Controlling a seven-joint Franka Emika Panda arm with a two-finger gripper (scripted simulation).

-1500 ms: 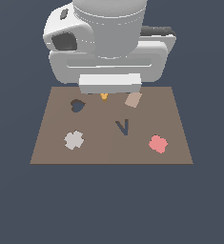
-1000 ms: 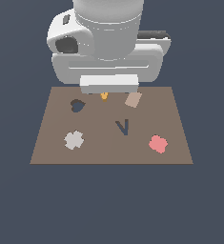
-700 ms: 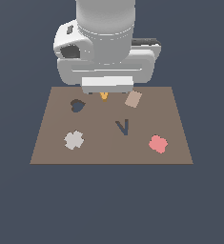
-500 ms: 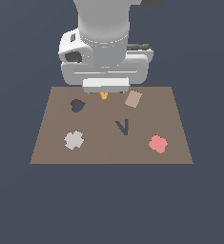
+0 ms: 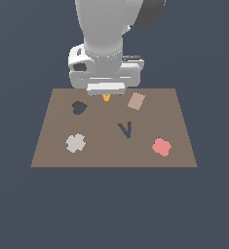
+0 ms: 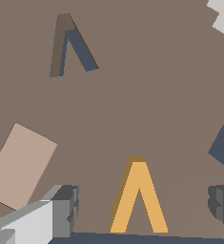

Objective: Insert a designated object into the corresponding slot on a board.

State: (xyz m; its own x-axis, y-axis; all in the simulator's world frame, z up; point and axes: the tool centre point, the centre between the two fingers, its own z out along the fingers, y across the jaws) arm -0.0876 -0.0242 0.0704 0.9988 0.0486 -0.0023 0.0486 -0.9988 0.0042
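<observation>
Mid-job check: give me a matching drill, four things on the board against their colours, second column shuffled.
Things:
1. V piece
2. V slot
3. square tile
4. flower piece

Colours:
A. pink
B. tan
C. orange-yellow
D. dark navy

Pairs: 1-C, 2-D, 3-B, 4-A

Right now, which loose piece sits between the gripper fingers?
The orange-yellow V piece, between the fingers. The tan tile lies off to one side.
</observation>
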